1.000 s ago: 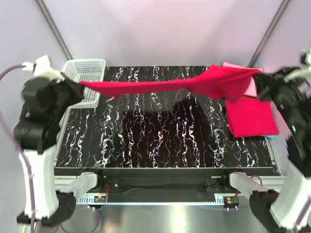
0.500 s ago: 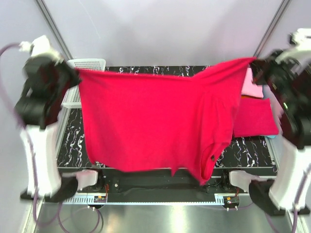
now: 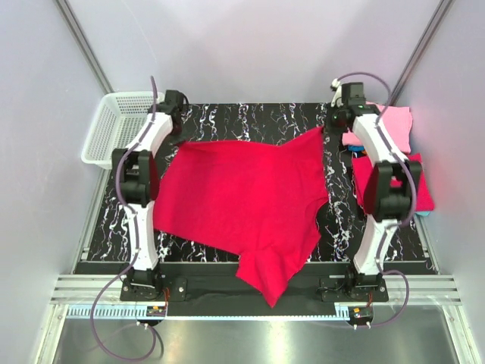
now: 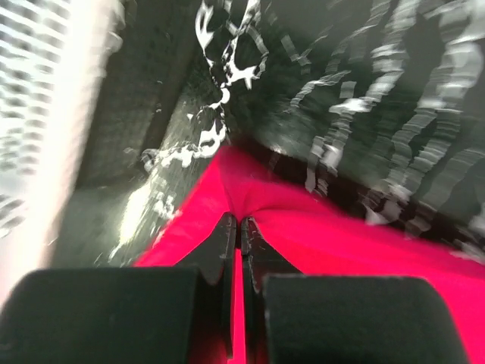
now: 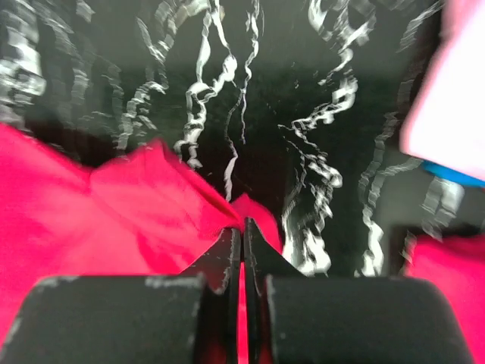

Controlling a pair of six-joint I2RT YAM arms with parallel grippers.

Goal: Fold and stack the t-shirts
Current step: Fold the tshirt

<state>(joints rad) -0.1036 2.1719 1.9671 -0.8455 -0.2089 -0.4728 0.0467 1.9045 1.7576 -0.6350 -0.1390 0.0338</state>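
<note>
Half a second ago the red t-shirt (image 3: 242,197) hung in the air like a curtain between two raised arms. It now lies spread out on the black, white-veined table (image 3: 250,117), and both arms reach out low towards the far side.

The left gripper (image 3: 177,135) is clenched on the shirt's far left corner, near the white mesh basket (image 3: 95,140) that stands at the table's far left. In the left wrist view, the left gripper (image 4: 239,224) has its fingers pressed together with red t-shirt (image 4: 318,235) cloth pinched between them.

The right gripper (image 3: 330,125) is clenched on the far right corner. In the right wrist view, the right gripper (image 5: 242,227) has its fingers closed on a bunched fold of the red t-shirt (image 5: 114,220).

The shirt lies mostly flat, slightly skewed, and its near end spills over the near edge of the table.

On the right side of the table there is a folded red t-shirt (image 3: 420,189), with a pink t-shirt (image 3: 398,125) beyond it. A sliver of blue cloth (image 3: 424,214) shows at the folded shirt's near right corner.
</note>
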